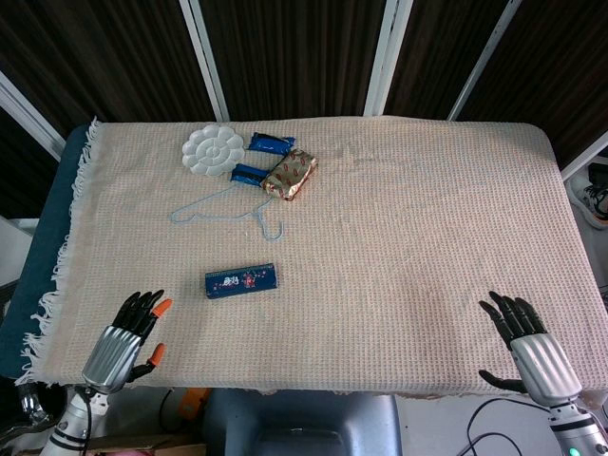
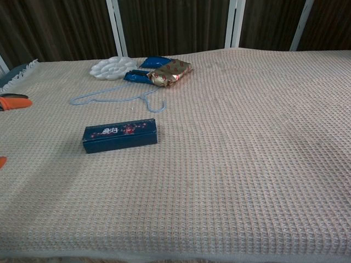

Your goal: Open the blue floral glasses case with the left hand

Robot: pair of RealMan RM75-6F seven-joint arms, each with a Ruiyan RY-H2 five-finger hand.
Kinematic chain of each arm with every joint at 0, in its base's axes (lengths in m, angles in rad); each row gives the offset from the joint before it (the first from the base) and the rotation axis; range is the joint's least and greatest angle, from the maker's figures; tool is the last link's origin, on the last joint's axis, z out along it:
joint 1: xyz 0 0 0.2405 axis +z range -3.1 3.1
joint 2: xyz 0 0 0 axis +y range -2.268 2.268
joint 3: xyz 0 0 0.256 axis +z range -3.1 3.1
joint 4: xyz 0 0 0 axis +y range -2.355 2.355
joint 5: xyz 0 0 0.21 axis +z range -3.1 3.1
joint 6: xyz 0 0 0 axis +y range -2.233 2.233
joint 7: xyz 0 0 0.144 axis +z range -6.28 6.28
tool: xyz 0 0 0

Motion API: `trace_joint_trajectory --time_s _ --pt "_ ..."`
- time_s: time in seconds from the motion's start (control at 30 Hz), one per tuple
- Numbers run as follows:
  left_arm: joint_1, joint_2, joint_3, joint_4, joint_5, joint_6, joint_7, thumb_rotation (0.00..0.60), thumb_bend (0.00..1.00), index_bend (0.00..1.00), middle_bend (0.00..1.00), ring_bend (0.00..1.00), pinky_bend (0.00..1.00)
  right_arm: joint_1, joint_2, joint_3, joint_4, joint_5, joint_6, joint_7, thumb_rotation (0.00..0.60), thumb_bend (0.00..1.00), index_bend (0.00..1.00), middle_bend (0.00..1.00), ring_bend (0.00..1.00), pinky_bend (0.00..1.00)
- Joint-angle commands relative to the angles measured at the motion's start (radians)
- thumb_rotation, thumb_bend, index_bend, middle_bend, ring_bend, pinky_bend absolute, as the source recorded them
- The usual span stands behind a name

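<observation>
The blue floral glasses case (image 1: 241, 281) lies closed on the cream woven cloth, left of centre, its long side running left to right; the chest view shows the case (image 2: 120, 135) too. My left hand (image 1: 127, 339) hovers at the near left table edge, open with fingers spread, below and left of the case and apart from it. Only its orange fingertips (image 2: 13, 102) show at the chest view's left border. My right hand (image 1: 532, 347) is open at the near right edge, far from the case.
At the back left lie a white flower-shaped palette (image 1: 212, 150), two blue packets (image 1: 271, 143), a gold-and-red wrapped packet (image 1: 290, 175) and a light blue wire hanger (image 1: 228, 204). The cloth's fringed left edge (image 1: 66, 256) hangs over a dark blue table.
</observation>
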Motion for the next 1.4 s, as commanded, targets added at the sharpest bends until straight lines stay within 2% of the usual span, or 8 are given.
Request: trace_joint_trajectory --time_s 0.03,0.23,0.57,1.13,1.4 --pt "-0.103 -0.084 -0.065 -0.036 -0.052 -0.156 0.136 0.600 0.43 0.09 0.00 0.00 0.00 0.002 0.001 0.002 -0.001 0.005 -0.004 0.000 0.600 0.22 0.00 0.00 0.00 0.00" --pt "-0.197 -0.197 -0.164 -0.048 -0.223 -0.309 0.271 0.600 0.41 0.09 0.00 0.00 0.00 0.009 0.003 0.012 -0.002 0.028 -0.020 0.003 0.600 0.22 0.00 0.00 0.00 0.00" --pt "-0.292 -0.334 -0.252 0.051 -0.424 -0.387 0.396 0.600 0.39 0.11 0.00 0.00 0.00 0.013 0.020 0.016 -0.003 0.043 -0.026 0.032 0.600 0.22 0.00 0.00 0.00 0.00" --pt "-0.355 -0.390 -0.278 0.141 -0.582 -0.399 0.418 0.600 0.40 0.20 0.00 0.00 0.00 0.011 0.027 0.014 -0.002 0.033 -0.017 0.057 0.600 0.22 0.00 0.00 0.00 0.00" --pt "-0.366 -0.404 -0.262 0.164 -0.593 -0.382 0.405 0.600 0.41 0.39 0.01 0.00 0.00 0.008 0.032 0.013 -0.002 0.029 -0.009 0.068 0.600 0.22 0.00 0.00 0.00 0.00"
